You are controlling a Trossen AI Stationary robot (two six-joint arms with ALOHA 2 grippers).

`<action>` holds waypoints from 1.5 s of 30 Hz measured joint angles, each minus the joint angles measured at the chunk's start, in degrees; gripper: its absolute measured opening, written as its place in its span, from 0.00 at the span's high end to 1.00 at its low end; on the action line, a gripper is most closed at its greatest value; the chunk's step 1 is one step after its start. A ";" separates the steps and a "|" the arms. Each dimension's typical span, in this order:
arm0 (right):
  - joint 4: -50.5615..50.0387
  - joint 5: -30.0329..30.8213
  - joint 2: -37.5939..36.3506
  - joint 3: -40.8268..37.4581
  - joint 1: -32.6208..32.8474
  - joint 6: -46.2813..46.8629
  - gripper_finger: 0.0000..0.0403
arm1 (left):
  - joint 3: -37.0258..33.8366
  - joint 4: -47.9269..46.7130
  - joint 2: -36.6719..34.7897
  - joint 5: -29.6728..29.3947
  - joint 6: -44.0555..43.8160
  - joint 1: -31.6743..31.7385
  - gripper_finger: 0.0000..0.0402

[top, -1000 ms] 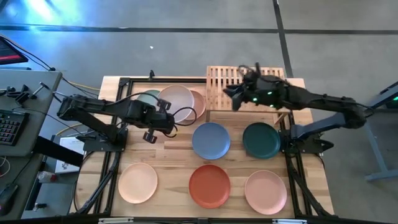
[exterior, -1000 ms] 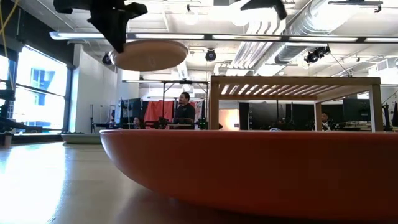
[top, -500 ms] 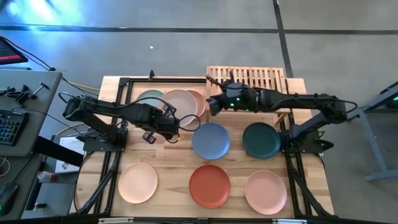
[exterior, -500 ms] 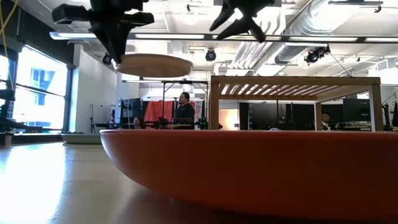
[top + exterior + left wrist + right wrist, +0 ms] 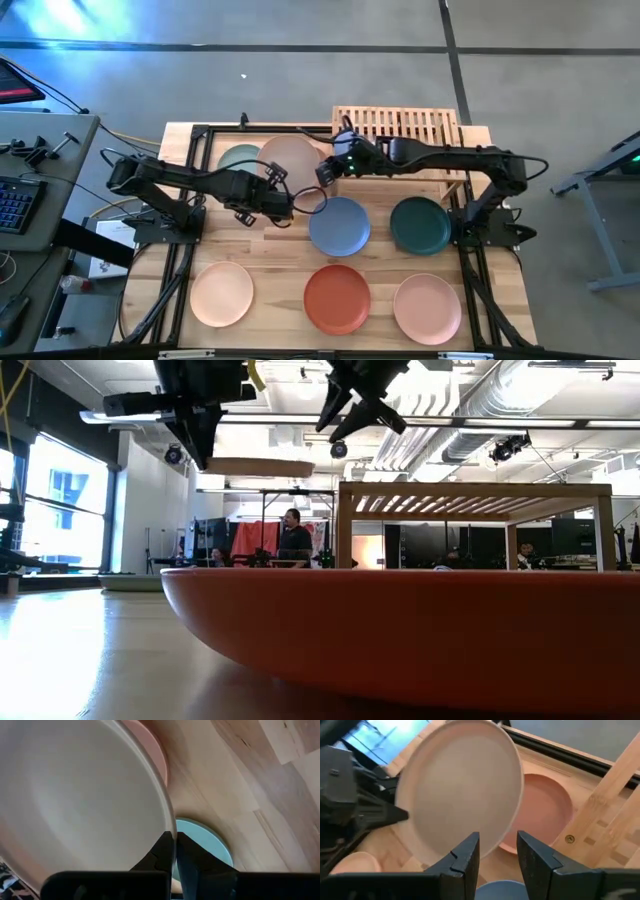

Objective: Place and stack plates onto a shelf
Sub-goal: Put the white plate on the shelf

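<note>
Right wrist view: grey-beige plate just beyond open right jaws.

Standing far off in the room behind the table: a person. Sitting on a grey side desk at the far left: a black keyboard.

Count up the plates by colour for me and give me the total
Pale teal plate: 1
Grey-beige plate, held up by the left gripper: 1
Pink plate: 1
Blue plate: 1
Dark green plate: 1
Cream plate: 1
Terracotta-orange plate: 1
Peach plate: 1
Total: 8
</note>
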 joint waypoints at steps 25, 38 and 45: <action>-1.97 -2.08 2.29 2.64 -3.39 0.24 0.73 | 0.00 7.97 -0.71 -5.23 3.63 -2.69 1.00; -2.23 -3.78 2.27 2.64 -3.47 -0.69 0.97 | 0.00 7.86 -0.71 -4.57 3.60 -2.64 0.97; -2.69 -3.93 2.24 2.64 -3.45 -0.20 0.99 | 0.00 7.90 -0.71 -3.90 0.61 -2.60 0.97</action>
